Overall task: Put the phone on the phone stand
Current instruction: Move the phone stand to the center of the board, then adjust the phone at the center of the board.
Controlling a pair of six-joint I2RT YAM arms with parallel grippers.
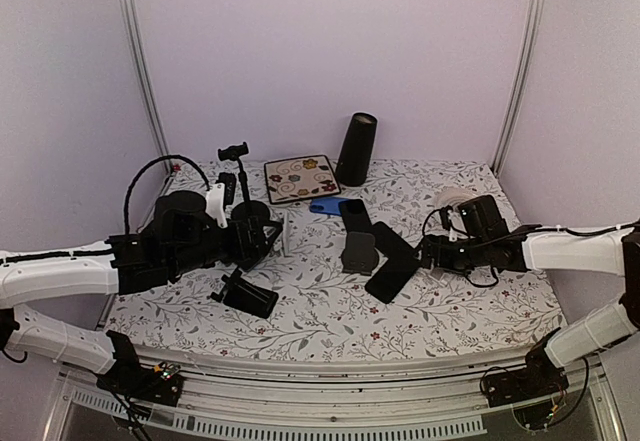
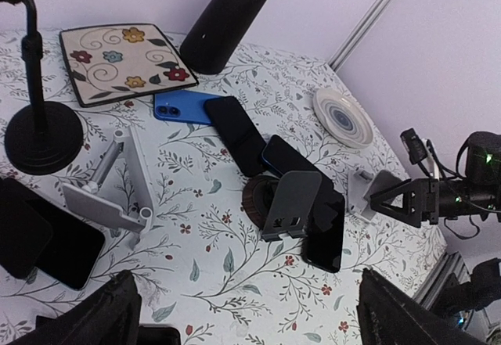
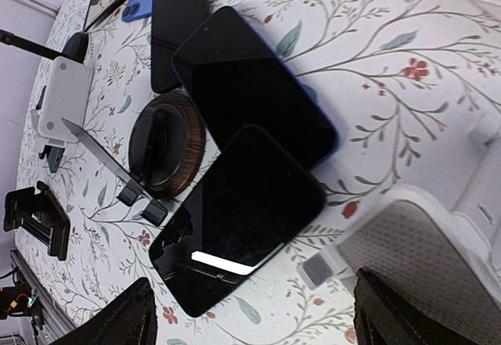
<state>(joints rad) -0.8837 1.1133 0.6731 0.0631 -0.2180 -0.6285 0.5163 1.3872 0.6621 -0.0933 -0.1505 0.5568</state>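
Note:
A black phone (image 3: 243, 212) lies flat, screen up, on the floral cloth, just ahead of my right gripper (image 3: 262, 321). That gripper is open and its fingers touch nothing. The phone's far end overlaps a second dark phone (image 3: 250, 87). The phone stand (image 2: 291, 204) is a grey tilted plate on a round wooden base (image 3: 166, 145), right beside the phone (image 2: 325, 231), and it is empty. From above, the phone (image 1: 392, 273) sits between the stand (image 1: 358, 251) and my right gripper (image 1: 428, 253). My left gripper (image 2: 254, 321) hangs open over the table at the left (image 1: 270, 236).
A blue phone (image 1: 325, 204), another black phone (image 1: 355, 216), a flowered tile (image 1: 301, 178) and a black cylinder (image 1: 355, 148) stand behind. A black pole holder (image 2: 35, 118), a white folding stand (image 2: 109, 188), a plate (image 2: 342, 116) and a white stand (image 3: 415, 243) under my right finger are nearby.

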